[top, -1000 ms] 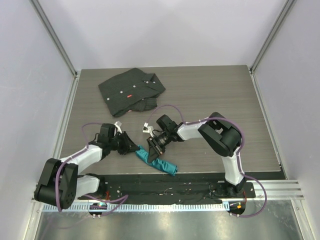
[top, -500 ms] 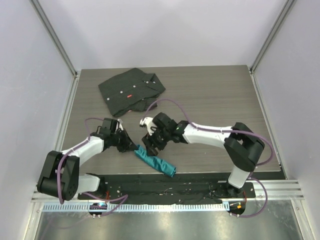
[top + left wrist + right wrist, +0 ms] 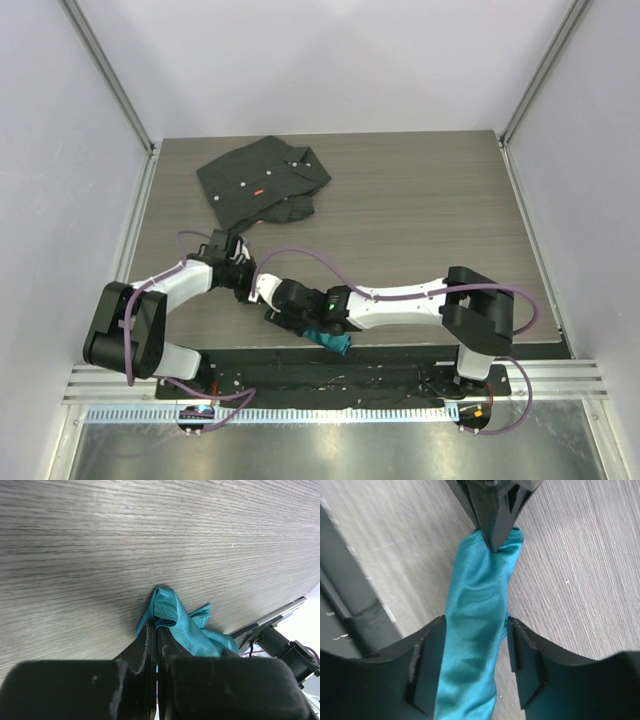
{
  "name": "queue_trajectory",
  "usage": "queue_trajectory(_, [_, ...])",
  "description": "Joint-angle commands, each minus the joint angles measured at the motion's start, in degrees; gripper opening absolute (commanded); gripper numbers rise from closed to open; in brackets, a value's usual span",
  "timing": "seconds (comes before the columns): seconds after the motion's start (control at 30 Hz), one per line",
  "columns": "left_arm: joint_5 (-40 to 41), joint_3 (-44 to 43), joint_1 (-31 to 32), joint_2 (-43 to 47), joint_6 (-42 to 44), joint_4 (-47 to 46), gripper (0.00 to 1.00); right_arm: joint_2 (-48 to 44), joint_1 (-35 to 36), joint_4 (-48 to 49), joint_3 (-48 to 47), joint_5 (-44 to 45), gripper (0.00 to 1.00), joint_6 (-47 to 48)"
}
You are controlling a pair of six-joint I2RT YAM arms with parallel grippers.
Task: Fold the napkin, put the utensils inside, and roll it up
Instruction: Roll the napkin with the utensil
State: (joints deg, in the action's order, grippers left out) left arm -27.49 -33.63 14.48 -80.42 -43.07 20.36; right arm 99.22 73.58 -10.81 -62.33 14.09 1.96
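One grey, wood-grained bench (image 3: 420, 220) carries everything I can see from where I stand. Both arms reach over its near strip. The right arm (image 3: 400, 298) lies stretched far across to the left, low and nearly parallel to the front edge. The left arm (image 3: 175, 285) bends up from its base and back in towards the middle. A black shirt (image 3: 262, 180) sits crumpled at the far left of the bench, its near edge close beside the left arm's wrist.

Nearer, the napkin (image 3: 332, 340) is a teal, shiny roll lying on the bench close to the front edge, mostly hidden under the right arm from above. Only its near end shows there.

The left claw (image 3: 157, 632) is pinched tight on the roll's far end, its two fingers pressed together with a bunched corner of cloth (image 3: 167, 607) poking out past the tips. The right claw (image 3: 476, 625) stands wide, one finger (image 3: 427, 665) on each side of the roll, which runs lengthwise through the gap and nearly fills it. I cannot tell whether its pads press the cloth. Its tips point straight at the left claw, the two close together over the same end of the napkin.
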Motion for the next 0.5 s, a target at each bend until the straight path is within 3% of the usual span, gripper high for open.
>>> queue_trajectory(0.0, [-1.08,-2.14,-0.42,-0.61,1.06,1.53,0.0,2.03,0.33,2.55,-0.69,3.15,0.55,1.56])
queue_trajectory(0.37, [-0.99,-2.93,-0.59,-1.58,1.32,2.05,0.0,3.27,0.42,2.37,-0.69,0.94,0.56,-0.19])
queue_trajectory(0.47, [-0.99,-3.2,-0.59,-2.02,1.41,2.14,0.0,1.95,0.33,1.5,-1.66,0.59,0.62,-0.99])
